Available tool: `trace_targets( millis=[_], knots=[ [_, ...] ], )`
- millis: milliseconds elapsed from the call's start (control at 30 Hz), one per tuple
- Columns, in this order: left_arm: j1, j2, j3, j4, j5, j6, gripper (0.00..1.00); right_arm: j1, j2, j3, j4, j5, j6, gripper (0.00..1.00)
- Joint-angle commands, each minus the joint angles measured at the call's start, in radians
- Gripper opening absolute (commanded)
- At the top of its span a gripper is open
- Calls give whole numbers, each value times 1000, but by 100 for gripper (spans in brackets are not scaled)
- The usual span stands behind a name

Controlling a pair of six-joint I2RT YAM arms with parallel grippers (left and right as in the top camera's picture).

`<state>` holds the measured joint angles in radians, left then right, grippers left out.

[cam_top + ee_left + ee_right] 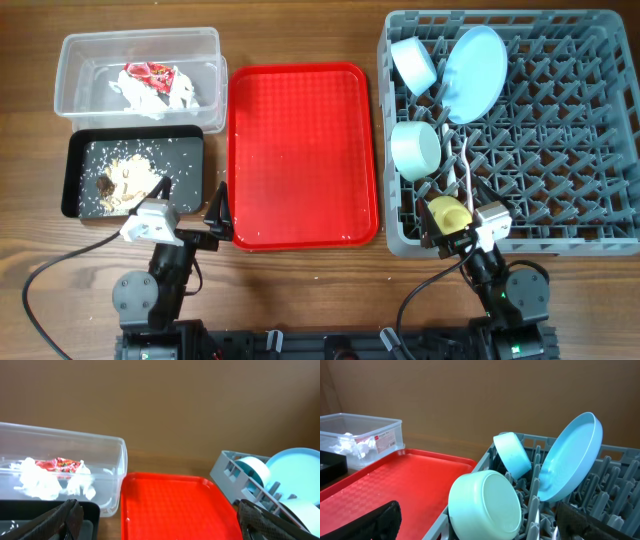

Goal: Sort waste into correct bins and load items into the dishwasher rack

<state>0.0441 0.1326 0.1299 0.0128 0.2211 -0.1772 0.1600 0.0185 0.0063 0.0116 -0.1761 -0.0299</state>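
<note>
Both arms sit folded at the desk's near edge. The left gripper point(190, 196) hangs with its fingers spread wide and nothing between them, over the near-right corner of the black tray point(80, 150). The right gripper point(482, 520) is likewise released, at the near-left corner of the dishwasher rack point(560, 130), beside the yellow cup point(447, 212). The plate point(474, 70) and bowls point(414, 150) stand in the rack.

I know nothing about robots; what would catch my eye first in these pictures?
The bright red tray in the middle of the table grabs the eye first. To its right, a big grey rack holds a pale blue plate standing tilted on edge. At the far left, a clear tub holds a red-and-white wrapper and white napkins.
</note>
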Motion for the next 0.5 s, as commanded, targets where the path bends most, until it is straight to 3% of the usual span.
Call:
trace_targets(
  millis=[0, 267, 400, 467],
  knots=[
    [0, -72, -64, 56, -26, 13, 100, -3, -5, -1, 3, -10, 11, 100],
    [4, -130, -124, 66, -25, 13, 100, -3, -5, -1, 3, -10, 11, 100],
    [4, -130, -124, -74, -25, 13, 100, -3, -5, -1, 3, -10, 11, 100],
    [4, -130, -124, -73, -25, 12, 100, -3, -5, -1, 3, -10, 10, 100]
  ],
)
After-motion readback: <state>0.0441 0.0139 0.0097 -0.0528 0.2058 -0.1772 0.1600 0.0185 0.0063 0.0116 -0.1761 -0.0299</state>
